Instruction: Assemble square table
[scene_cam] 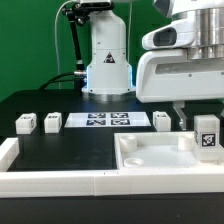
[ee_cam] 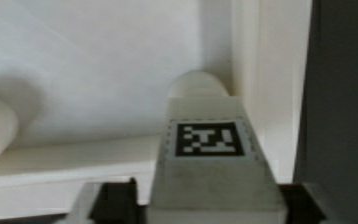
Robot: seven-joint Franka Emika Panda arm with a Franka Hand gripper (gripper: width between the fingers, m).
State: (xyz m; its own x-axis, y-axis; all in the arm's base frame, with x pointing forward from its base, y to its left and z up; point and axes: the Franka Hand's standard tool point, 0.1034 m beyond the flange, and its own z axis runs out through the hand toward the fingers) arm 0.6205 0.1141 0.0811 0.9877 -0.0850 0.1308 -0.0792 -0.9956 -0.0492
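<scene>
**Square table, part-assembled: one leg in the gripper, three loose**

- **Item in hand.** held leg [scene_cam: 207,137]: a small white block with a black-and-white tag on its face. It stands upright over the near corner of the tabletop [scene_cam: 150,158] at the exterior view's right. Whether it touches the tray floor cannot be told.
- **Gripper.** The gripper [scene_cam: 200,120] is closed on the held leg. In the wrist view the leg [ee_cam: 206,150] fills the gap between the dark fingers [ee_cam: 115,205], tag facing the camera.
- **Tabletop.** A white square tray with a raised rim, lying flat on the bench [scene_cam: 60,142] near the front.
- **Stock.** loose legs [scene_cam: 26,123] [scene_cam: 51,121] [scene_cam: 162,121]: two lie at the exterior view's left and one lies just to the right of the marker board [scene_cam: 105,120].
- **Handling, judged.**
  - All parts look like rigid moulded plastic: light, stiff and smooth, so probably a little slippery.
  - Legs are best taken across two flat opposite sides, low enough to stay square.
  - The tabletop is too broad to span, so it is likely better pushed or pinched at its rim.
  - A light tray may skid when a leg is pressed in.
</scene>
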